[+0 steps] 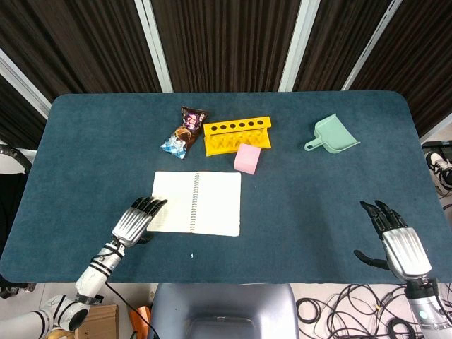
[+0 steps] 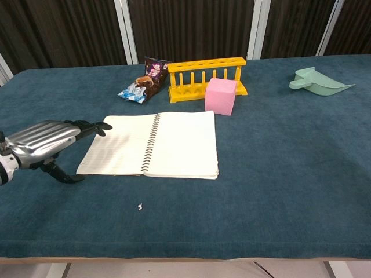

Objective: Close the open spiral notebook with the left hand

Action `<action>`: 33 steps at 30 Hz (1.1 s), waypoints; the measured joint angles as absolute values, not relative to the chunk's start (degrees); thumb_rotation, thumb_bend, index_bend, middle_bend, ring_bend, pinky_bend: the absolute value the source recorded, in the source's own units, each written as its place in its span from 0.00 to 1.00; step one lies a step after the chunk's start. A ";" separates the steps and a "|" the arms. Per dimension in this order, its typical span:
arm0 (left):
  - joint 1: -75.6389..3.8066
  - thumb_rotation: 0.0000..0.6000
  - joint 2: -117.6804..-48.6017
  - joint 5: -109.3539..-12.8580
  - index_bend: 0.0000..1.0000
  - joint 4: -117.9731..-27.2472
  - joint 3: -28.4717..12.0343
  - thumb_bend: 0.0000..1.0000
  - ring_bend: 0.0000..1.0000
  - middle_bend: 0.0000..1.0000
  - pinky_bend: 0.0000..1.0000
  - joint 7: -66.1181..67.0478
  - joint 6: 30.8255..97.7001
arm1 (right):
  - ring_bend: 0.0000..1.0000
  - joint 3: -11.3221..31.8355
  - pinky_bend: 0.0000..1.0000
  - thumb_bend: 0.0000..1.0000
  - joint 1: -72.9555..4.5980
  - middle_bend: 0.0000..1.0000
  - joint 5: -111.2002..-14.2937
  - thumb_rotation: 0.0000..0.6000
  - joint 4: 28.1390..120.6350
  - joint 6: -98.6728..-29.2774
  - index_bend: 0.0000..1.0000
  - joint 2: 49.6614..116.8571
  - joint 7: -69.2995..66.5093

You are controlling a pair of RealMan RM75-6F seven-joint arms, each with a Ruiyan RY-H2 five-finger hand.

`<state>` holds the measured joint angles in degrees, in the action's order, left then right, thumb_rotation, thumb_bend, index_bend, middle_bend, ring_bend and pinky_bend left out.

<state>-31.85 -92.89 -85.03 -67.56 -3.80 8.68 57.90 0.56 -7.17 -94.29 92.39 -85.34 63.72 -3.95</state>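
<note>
We are at the approach step: the notebook [image 1: 197, 203] lies open and flat on the blue desk [image 1: 318, 205], near the front edge and a little left of centre, its spiral spine running away from us between the two pages. Our left hand [image 1: 137, 220] sits at the outer edge of the left page, palm down, fingers stretched forward and apart, the fingertips [image 2: 103, 126] over or just touching that page's edge; it grasps nothing, and we cannot tell whether it truly makes contact. Our right hand [image 1: 393, 235] hovers well apart over the right front of the desk, released, fingers spread, holding nothing. Behind the notebook stand a pink block [image 1: 247, 157] and a yellow rack [image 1: 237, 135], with a snack bag [image 1: 185, 132] to their left and a green dustpan [image 1: 335, 135] far off to the right. We judge the closing has not begun, since both pages lie flat. The next move calls for slipping the fingers under the left page's free edge, lifting it, and swinging it over the spine onto the right page, gently enough that the notebook does not slide toward the pink block
</note>
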 measured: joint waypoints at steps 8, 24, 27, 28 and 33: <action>-33.39 1.00 -93.09 -82.89 0.12 -68.30 -4.08 0.25 0.10 0.17 0.19 10.14 55.19 | 0.06 0.36 0.21 0.00 -6.74 0.15 -94.45 1.00 91.71 -86.01 0.05 63.81 -4.59; -36.39 1.00 -94.59 -79.60 0.19 -66.32 -5.26 0.36 0.13 0.19 0.22 10.21 51.90 | 0.06 0.17 0.21 0.00 -5.72 0.15 -94.44 1.00 90.48 -87.37 0.05 64.21 -5.94; -36.57 1.00 -95.61 -80.25 0.22 -64.77 -5.17 0.44 0.15 0.20 0.23 8.61 52.63 | 0.06 0.15 0.21 0.00 -5.73 0.15 -94.43 1.00 90.31 -87.26 0.06 64.29 -6.03; -36.63 1.00 -96.07 -80.65 0.23 -63.94 -5.07 0.47 0.15 0.20 0.24 7.91 53.02 | 0.06 0.16 0.21 0.00 -5.72 0.15 -94.40 1.00 90.28 -87.24 0.06 64.29 -6.07; -37.00 1.00 -97.81 -81.96 0.23 -60.42 -4.36 0.47 0.16 0.21 0.24 5.88 53.72 | 0.06 0.21 0.21 0.00 -5.57 0.15 -94.22 1.00 90.04 -87.38 0.06 64.33 -6.37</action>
